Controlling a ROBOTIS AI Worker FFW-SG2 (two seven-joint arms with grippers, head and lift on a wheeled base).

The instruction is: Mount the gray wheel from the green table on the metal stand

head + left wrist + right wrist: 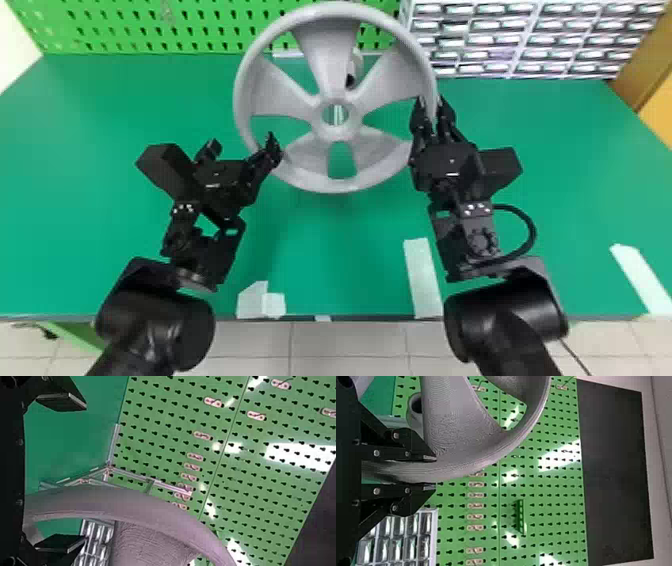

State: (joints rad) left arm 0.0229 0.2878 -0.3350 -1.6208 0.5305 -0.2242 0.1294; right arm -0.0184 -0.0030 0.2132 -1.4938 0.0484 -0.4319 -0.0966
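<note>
The gray wheel is held up over the green table, its spoked face toward the head camera. On its right rim my right gripper is shut; in the right wrist view the rim runs between the fingers of my right gripper. At the wheel's lower left stands my left gripper, open, one finger overlapping the rim. The left wrist view has the wheel rim between the wide-apart fingers of my left gripper, nearer one of them. Partly hidden behind the wheel is the metal stand.
The green table has strips of pale tape near its front edge. A green pegboard rises along the back, with a rack of small drawers at the back right.
</note>
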